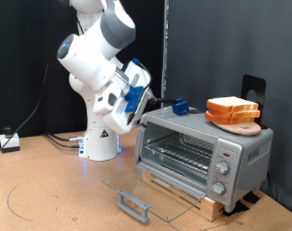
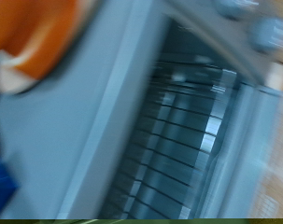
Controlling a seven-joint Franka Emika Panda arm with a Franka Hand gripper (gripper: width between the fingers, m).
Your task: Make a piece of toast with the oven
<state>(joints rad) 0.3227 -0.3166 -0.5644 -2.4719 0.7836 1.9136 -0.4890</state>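
From where I stand, the exterior view's left shows a small white box with cables (image 1: 9,141) lying on the brown counter (image 1: 49,192), and a thin cable curving across the surface nearer the bottom. Next comes the white arm (image 1: 95,72) on its base, bent over so that its hand, with blue fittings, reaches toward the oven's upper left corner. The pincer (image 1: 146,114) sits just beside that corner, close to the oven's top edge; its fingers are too hidden for me to tell whether they are spread or closed, and nothing shows between them. A small blue object (image 1: 180,107) rests on the oven's roof near the hand. The oven (image 1: 199,149) stands on a wooden slatted base (image 1: 208,202), silver-grey, with its knobs (image 1: 221,166) on the exterior view's right of the front. Its glass door (image 1: 150,192) is dropped fully open and lies flat on the counter, the grey bar handle (image 1: 133,203) at the near edge, and the wire rack (image 1: 179,152) shows bare inside. The stacked slices of toast (image 1: 232,108) lie on a round wooden board (image 1: 240,125) on top of the oven, toward the exterior view's right. The wrist view is blurred: the oven's grey top, the rack bars (image 2: 169,140) inside, and an orange-brown patch, seemingly the toast (image 2: 34,33), at a corner.
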